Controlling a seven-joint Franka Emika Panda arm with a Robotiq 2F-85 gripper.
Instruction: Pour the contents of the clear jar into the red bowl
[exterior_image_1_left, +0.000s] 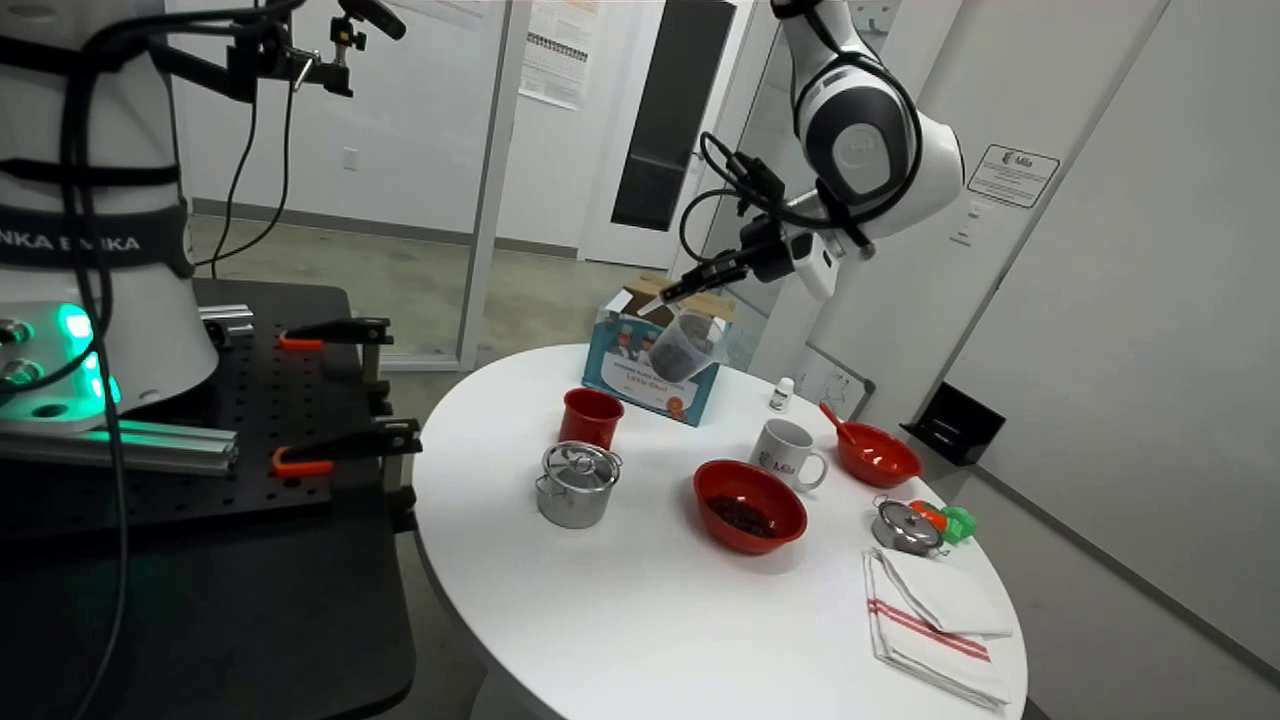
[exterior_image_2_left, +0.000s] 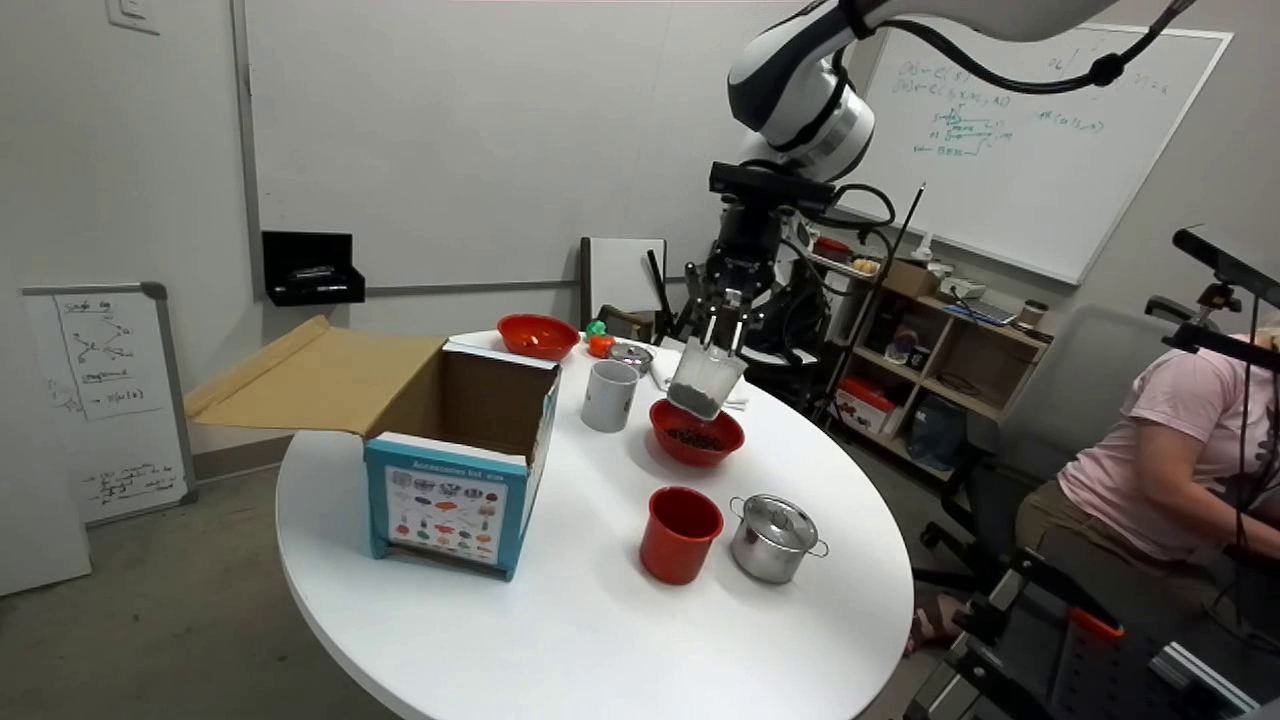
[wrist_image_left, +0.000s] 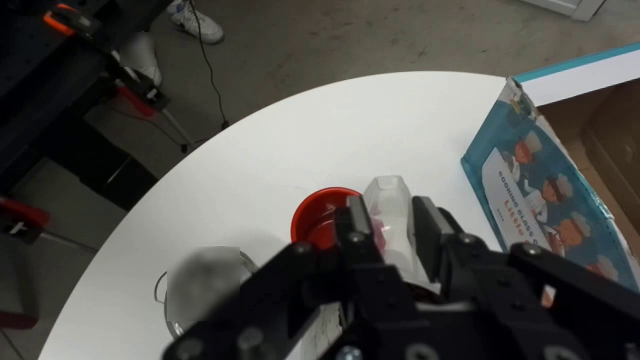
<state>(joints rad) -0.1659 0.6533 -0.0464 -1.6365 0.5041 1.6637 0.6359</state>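
1. The round white tabletop (exterior_image_1_left: 600, 630) takes up the bottom middle of the frame in an exterior view.
2. The white and black robot arm (exterior_image_1_left: 865, 150) reaches in from the upper right of the frame in both exterior views.
3. A blue box (exterior_image_2_left: 450, 520) stands on the left of the tabletop in an exterior view, with its brown flap (exterior_image_2_left: 310, 378) sticking out to the left.
4. The red bowl (exterior_image_1_left: 757, 482) sits near the middle of the frame in both exterior views. Another red bowl (exterior_image_1_left: 885, 462) is off to its upper right in an exterior view.
5. A silver pot (exterior_image_1_left: 577, 498) sits left of the red bowl in an exterior view, just beside a red cup (exterior_image_1_left: 591, 418).
6. A white mug (exterior_image_2_left: 608, 398) stands just beside the red bowl, at its upper left in an exterior view.
7. The clear jar (exterior_image_2_left: 708, 376) is up in the air, leaning, with dark stuff (exterior_image_2_left: 693, 402) in its low end. It covers a bit of the red bowl's rim in an exterior view, but I cannot tell if it is right above.
8. The fingers (wrist_image_left: 429, 220) are squeezed on the clear jar, one on each side, below and right of the middle in the wrist view.
9. Smallest are the dark bits (exterior_image_1_left: 738, 515) inside the red bowl.
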